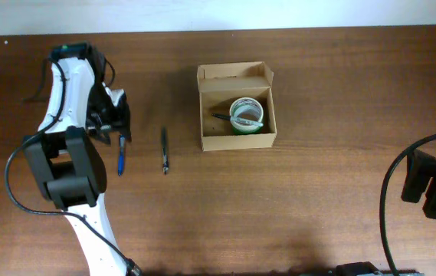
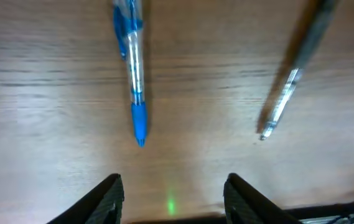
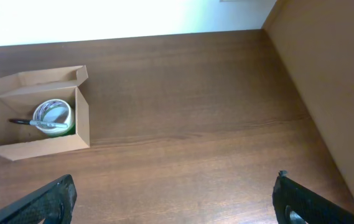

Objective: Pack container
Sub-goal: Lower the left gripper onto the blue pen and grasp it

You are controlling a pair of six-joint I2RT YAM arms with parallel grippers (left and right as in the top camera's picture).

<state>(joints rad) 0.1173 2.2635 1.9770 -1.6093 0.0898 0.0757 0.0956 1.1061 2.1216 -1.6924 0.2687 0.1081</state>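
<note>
My left wrist view cuts the blue pen (image 2: 136,81) off at its top edge; the dark pen (image 2: 288,81) blurs toward the upper right corner.

Overhead looks straight down from high up over the whole surface (image 1: 317,192). The left wrist view is close and low, with the blue pen (image 2: 136,87) and dark pen (image 2: 288,81) just ahead of the left jaws; overhead shares both. The right wrist view slants from farther off, with the box (image 3: 40,144) far ahead-left of the right jaws; overhead shares it too.

White left arm (image 1: 66,88), black joints, looping black cable (image 1: 7,176)
</note>
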